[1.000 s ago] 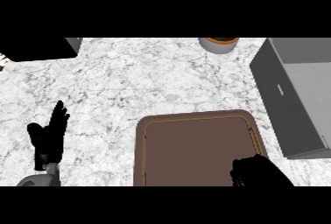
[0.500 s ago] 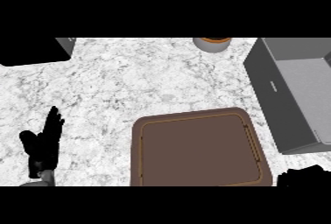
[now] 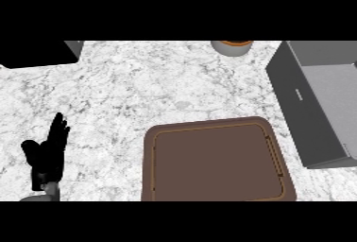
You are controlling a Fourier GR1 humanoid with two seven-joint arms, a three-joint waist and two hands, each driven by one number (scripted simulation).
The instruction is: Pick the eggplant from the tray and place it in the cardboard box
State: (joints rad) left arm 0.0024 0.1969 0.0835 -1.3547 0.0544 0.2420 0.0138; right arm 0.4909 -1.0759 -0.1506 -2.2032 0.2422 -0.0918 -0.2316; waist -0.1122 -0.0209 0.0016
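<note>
A brown tray [image 3: 216, 160] lies on the marble counter at the lower middle, and nothing shows on it. A grey box [image 3: 320, 101] stands open at the right edge, its inside bare as far as I can see. No eggplant is visible anywhere. My left hand [image 3: 47, 153] rests at the lower left, fingers straight and pointing up, open and holding nothing. My right hand does not show in the head view.
A small round grey pot with an orange-brown rim [image 3: 231, 46] stands at the counter's far edge. A dark box-like object fills the far left corner. Bare marble [image 3: 160, 90] stretches between the tray and the far edge.
My right hand, which was over the tray's lower right corner, has slid down and out of view. The view has shifted slightly; the left hand stays resting.
</note>
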